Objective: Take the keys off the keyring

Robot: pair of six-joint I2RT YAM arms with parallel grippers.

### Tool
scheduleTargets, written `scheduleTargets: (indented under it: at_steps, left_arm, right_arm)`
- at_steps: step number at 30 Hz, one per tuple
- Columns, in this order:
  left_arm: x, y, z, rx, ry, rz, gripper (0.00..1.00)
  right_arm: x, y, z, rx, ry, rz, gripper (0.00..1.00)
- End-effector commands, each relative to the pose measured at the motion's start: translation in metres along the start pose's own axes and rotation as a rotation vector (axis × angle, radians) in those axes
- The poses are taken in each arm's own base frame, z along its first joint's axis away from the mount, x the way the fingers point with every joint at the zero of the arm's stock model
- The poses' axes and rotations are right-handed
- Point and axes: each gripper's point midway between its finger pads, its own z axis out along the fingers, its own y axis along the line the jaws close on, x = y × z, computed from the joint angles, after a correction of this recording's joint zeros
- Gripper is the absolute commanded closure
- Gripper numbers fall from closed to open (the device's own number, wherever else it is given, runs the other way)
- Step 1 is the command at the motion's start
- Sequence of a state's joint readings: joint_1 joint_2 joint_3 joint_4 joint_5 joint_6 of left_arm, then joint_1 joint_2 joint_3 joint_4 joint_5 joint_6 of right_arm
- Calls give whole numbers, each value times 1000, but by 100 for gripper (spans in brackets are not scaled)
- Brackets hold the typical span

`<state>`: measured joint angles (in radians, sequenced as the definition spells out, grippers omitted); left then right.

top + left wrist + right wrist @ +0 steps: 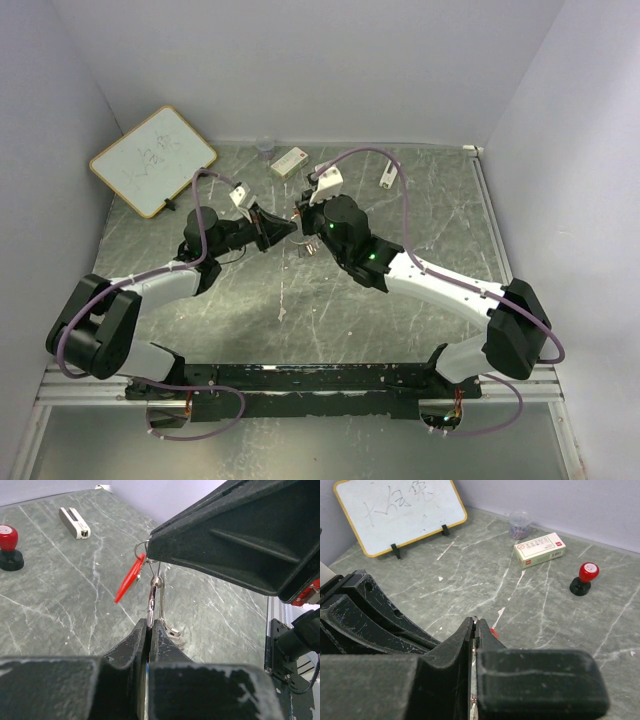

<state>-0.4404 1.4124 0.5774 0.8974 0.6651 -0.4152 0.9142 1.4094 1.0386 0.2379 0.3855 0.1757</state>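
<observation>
In the top view my two grippers meet tip to tip above the table's middle, the left gripper (283, 229) facing the right gripper (302, 221). In the left wrist view the left gripper (151, 622) is shut on a shiny silvery key (151, 600), with a sliver of blue between its jaws. The thin wire keyring (142, 546) runs up from there to the tip of the right gripper (150, 555). The red-headed key (131, 577) hangs from the ring. In the right wrist view the right gripper (475, 623) is shut on thin metal, and a red bit (493, 631) shows beside it.
A small whiteboard (152, 160) stands at the back left. A white box (289, 162), a small clear cup (265, 148) and a black stamp with a red top (584, 579) are on the far side of the table. Another white object (388, 177) lies at the back right.
</observation>
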Motion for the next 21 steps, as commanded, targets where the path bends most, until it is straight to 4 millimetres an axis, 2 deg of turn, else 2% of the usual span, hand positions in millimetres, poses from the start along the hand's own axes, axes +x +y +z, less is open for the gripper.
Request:
scheduleTargets:
  at_steps: [1, 4, 6, 9, 12, 14, 18, 21]
  left_arm:
    - [3, 3, 2, -7, 56, 26, 93]
    - [3, 13, -3, -86, 129, 59, 93]
    - [-4, 20, -8, -148, 181, 93, 93]
    - [-10, 37, -23, -292, 272, 123, 93]
    - [-18, 49, -37, -414, 321, 149, 93]
    - [-28, 50, -41, -448, 302, 153, 93]
    - [-44, 43, -41, -445, 270, 160, 93]
    - [-55, 39, -41, -443, 256, 167, 93]
  right_arm:
    - [-31, -8, -2, 66, -91, 1, 100]
    - [-23, -26, -4, 161, -74, -31, 100]
    - [-18, -38, -7, 225, -64, -44, 100]
    - [-13, -56, -13, 323, -59, -59, 68]
    - [-15, -65, -17, 368, -71, -70, 54]
    - [-3, -71, -21, 390, -56, -92, 52]
    - [6, -83, -27, 445, -33, -121, 54]
    - [17, -82, -33, 411, -21, -112, 52]
